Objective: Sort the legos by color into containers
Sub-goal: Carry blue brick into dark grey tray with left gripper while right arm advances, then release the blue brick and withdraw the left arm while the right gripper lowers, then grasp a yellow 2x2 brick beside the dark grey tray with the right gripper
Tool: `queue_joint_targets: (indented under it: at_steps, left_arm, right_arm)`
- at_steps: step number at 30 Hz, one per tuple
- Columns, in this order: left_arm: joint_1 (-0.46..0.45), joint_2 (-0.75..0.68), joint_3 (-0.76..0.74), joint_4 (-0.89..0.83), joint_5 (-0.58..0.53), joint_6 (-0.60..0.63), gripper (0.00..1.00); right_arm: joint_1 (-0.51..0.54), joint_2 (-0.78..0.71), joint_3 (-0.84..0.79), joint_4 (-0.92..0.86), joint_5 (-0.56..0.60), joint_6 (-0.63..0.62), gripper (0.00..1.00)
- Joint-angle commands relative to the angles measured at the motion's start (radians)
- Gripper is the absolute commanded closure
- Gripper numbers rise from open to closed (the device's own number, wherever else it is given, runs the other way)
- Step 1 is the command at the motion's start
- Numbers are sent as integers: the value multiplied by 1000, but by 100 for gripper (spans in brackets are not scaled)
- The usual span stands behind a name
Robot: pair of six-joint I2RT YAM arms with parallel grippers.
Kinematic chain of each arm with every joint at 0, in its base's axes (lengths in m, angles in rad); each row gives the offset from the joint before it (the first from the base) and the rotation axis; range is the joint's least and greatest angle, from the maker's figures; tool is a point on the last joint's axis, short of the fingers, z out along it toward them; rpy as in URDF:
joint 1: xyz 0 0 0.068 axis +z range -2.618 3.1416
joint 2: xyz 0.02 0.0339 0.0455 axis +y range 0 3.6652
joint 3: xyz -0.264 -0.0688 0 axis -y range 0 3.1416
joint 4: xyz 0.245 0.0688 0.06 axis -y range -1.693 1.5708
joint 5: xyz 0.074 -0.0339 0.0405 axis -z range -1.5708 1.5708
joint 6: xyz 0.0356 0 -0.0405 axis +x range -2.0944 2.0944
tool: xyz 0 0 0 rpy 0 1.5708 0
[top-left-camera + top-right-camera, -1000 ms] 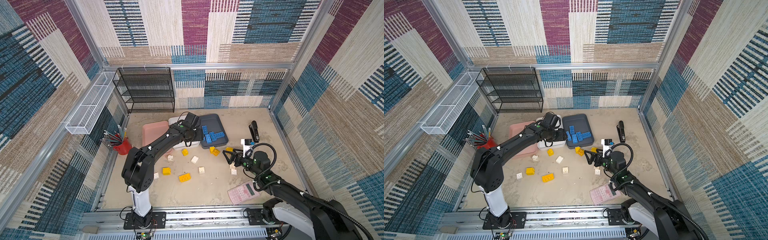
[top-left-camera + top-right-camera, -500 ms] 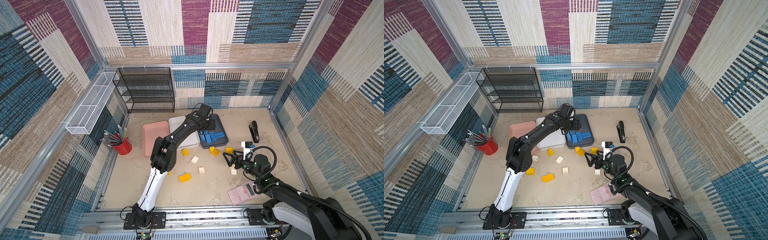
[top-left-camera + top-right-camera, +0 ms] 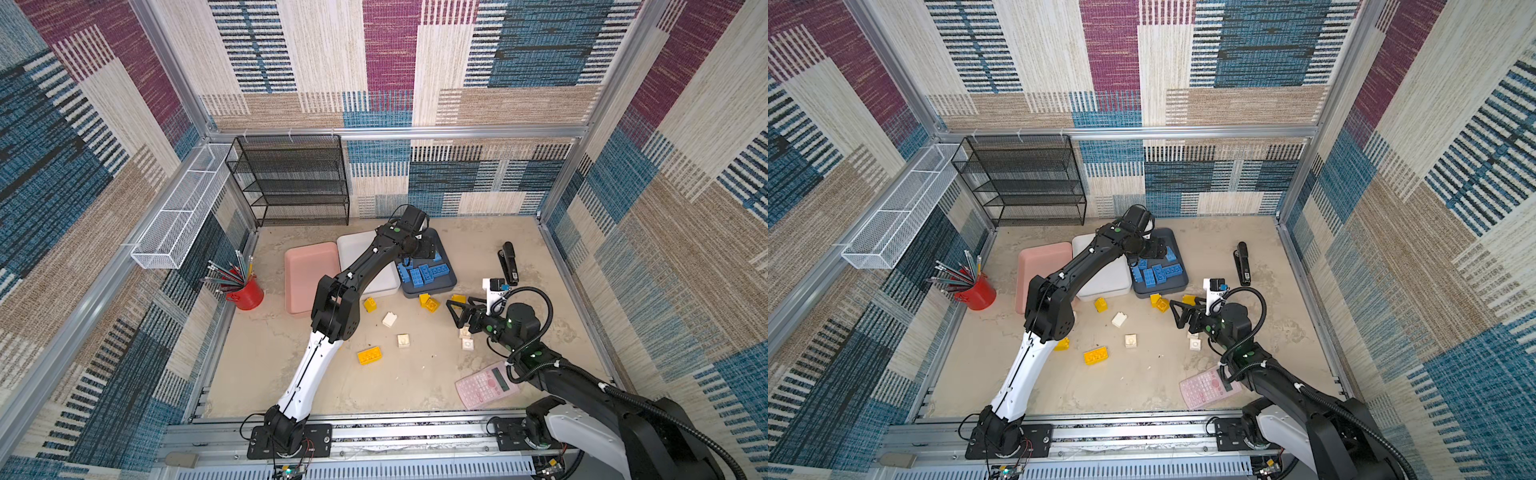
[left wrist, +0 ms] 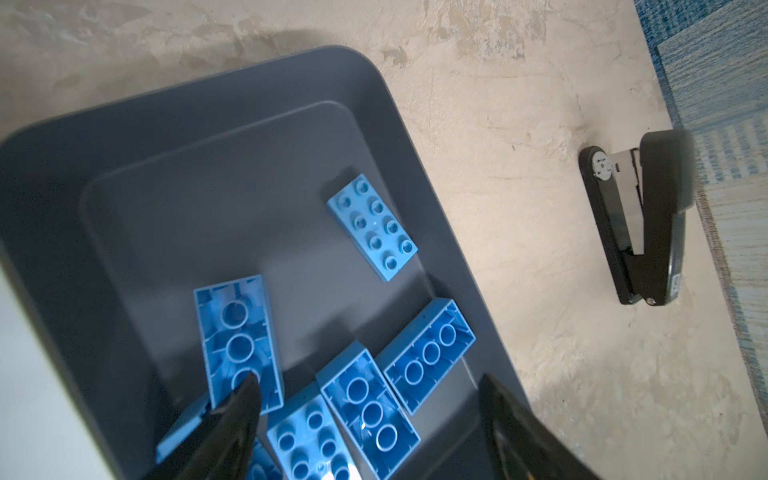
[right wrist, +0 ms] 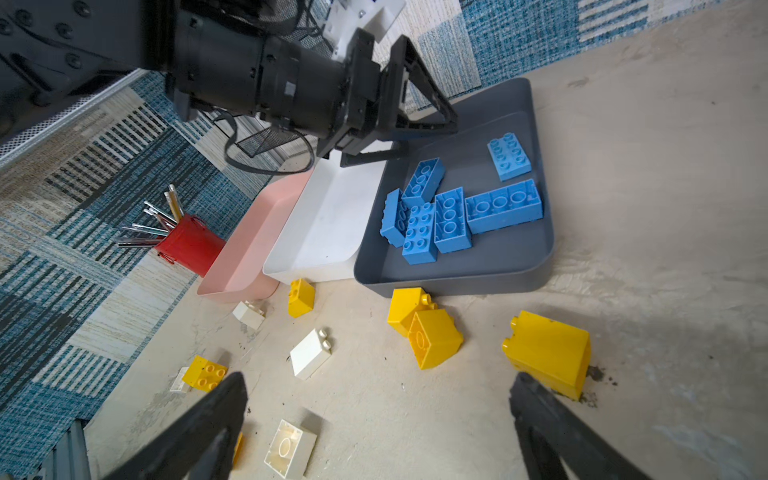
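My left gripper [image 3: 428,249] [image 3: 1156,249] hangs open over the dark grey tray [image 3: 448,286] [image 4: 208,166], nothing between its jaws. Several blue legos [image 3: 424,274] [image 5: 449,212] lie in that tray; one upturned blue brick [image 4: 237,332] rests tilted on others by one finger. The white tray [image 3: 357,249] and pink tray [image 3: 307,270] beside it look bare. My right gripper [image 3: 454,315] [image 5: 378,378] is open low over the floor. A yellow brick [image 5: 548,353] lies by one finger, a white brick [image 5: 289,449] near the other. More yellow [image 3: 370,356] and white legos [image 3: 389,319] are scattered around.
A red pencil cup [image 3: 247,293] stands left of the pink tray. A black stapler [image 3: 509,266] lies right of the grey tray, a pink calculator [image 3: 486,384] at the front right. A black mesh shelf [image 3: 299,183] and white wire basket [image 3: 178,216] line the back left.
My left arm has swung right from the white tray to above the grey tray, and its jaws have widened. The right gripper has barely moved.
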Motion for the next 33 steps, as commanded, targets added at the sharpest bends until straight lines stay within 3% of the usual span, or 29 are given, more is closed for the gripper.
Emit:
queue_joint_targets:
  at_steps: [1, 9, 21, 26, 33]
  left_arm:
    - [-1, -145, -152, 55, -27, 9, 17]
    - [-17, -605, -729, 345, -69, -58, 20]
    - [-45, -1170, -1394, 452, -126, -159, 23]
    - [-48, -1344, -1586, 445, -128, -199, 24]
    - [-51, -1508, -1704, 348, -173, -190, 24]
  right_arm:
    - [10, 6, 46, -82, 37, -21, 1]
    - [23, 21, 162, -283, 71, -78, 1]
    - [112, 266, 403, -544, 155, -186, 3]
    - [162, 409, 497, -571, 171, -231, 6]
    - [196, 603, 636, -601, 255, -231, 13]
